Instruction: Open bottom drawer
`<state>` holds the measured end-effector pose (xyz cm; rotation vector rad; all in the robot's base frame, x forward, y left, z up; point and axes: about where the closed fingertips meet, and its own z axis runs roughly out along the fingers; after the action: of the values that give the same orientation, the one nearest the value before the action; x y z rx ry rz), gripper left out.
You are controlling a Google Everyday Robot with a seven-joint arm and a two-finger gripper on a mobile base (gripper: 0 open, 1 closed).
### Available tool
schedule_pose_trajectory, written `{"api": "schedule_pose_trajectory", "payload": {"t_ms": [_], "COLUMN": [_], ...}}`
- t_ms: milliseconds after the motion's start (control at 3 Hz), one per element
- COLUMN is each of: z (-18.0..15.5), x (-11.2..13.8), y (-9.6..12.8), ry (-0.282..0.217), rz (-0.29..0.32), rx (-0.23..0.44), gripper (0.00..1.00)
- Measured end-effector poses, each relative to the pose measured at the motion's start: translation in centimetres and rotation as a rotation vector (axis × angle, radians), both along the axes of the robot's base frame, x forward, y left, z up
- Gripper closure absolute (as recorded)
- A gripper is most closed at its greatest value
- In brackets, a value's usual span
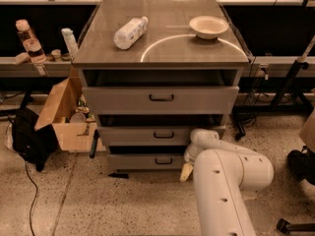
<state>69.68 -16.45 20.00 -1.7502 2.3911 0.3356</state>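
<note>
The bottom drawer (pixel 140 162) is the lowest and smallest of the three grey fronts on the cabinet (pixel 162 53). A small black bar handle (pixel 163 161) sits at its centre, and a dark gap shows above its front panel. My gripper (pixel 186 171) hangs just right of that handle, in front of the drawer's right end and near the floor. It does not touch the handle. My white arm (pixel 224 181) fills the lower right of the camera view and hides the cabinet's lower right corner.
A plastic bottle (pixel 130 32) lies on the cabinet top beside a shallow bowl (pixel 208 26). An open cardboard box (pixel 64 114) and a black bag (pixel 30 137) stand on the floor to the left. A chair base (pixel 295 225) is at the lower right.
</note>
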Motion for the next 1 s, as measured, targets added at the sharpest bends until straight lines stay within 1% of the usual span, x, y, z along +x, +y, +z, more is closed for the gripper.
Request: {"api": "schedule_pose_trajectory", "payload": {"t_ms": [333, 1000], "z": [0.12, 0.11], "x": [0.28, 0.27], "y": [-0.05, -0.04], "ry": [-0.004, -0.003], "rz": [-0.002, -0.002], "rx": [0.001, 0.001], "gripper": [0.19, 0.65]}}
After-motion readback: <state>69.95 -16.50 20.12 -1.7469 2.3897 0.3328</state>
